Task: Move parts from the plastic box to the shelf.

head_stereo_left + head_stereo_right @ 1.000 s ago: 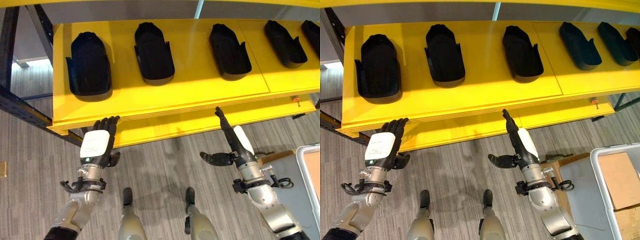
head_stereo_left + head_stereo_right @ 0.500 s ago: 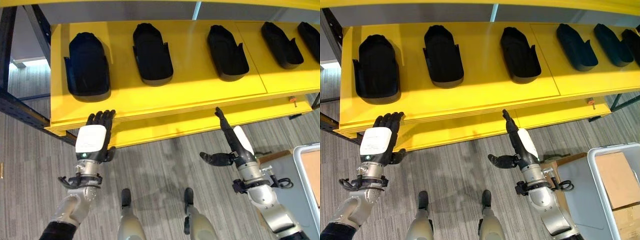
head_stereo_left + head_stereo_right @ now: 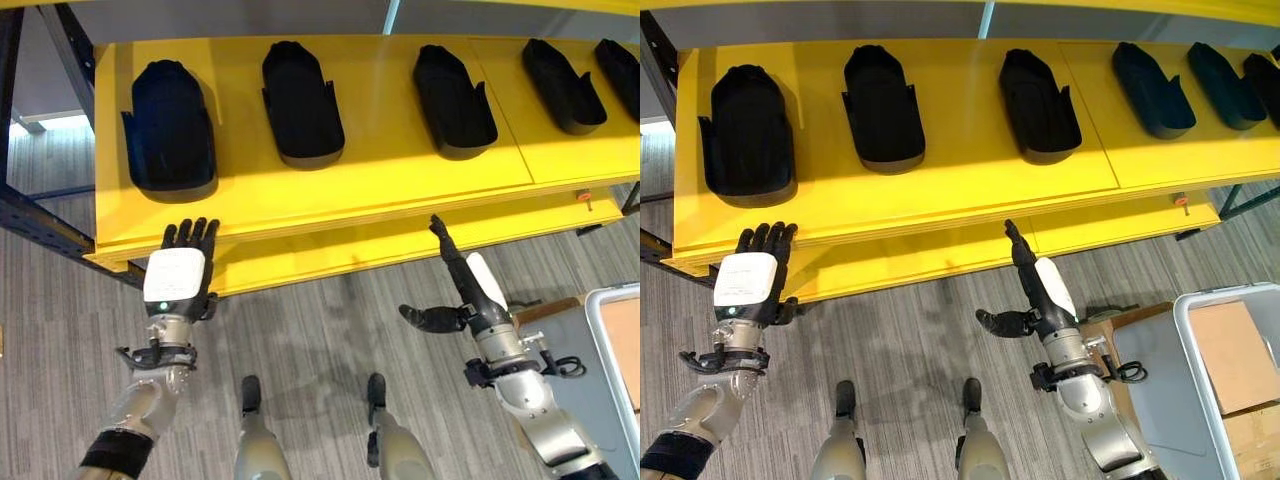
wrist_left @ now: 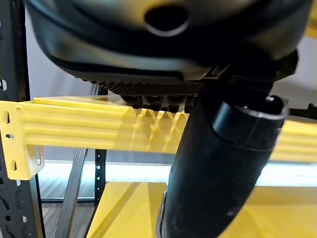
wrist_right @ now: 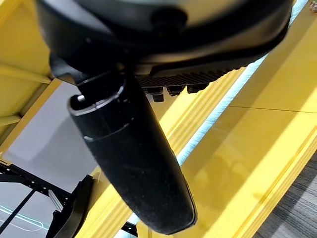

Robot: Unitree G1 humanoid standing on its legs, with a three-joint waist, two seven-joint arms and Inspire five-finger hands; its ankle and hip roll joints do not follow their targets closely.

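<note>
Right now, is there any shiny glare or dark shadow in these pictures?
In the left eye view, pale glare streaks across the yellow shelf, and each black part casts a dark shadow beside it. In the left wrist view, a bright white band glows under the shelf's front edge.

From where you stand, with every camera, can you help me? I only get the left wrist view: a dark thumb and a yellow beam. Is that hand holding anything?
Observer: No. The left hand is open, empty, fingers reaching the yellow shelf edge.
Operator: What's on the shelf?
Observer: Black parts in a row, set apart.
Operator: And the other hand?
Observer: The right hand is open, empty too, below the shelf edge.
Operator: Where's the box?
Observer: A grey plastic box stands at the robot's right.
</note>
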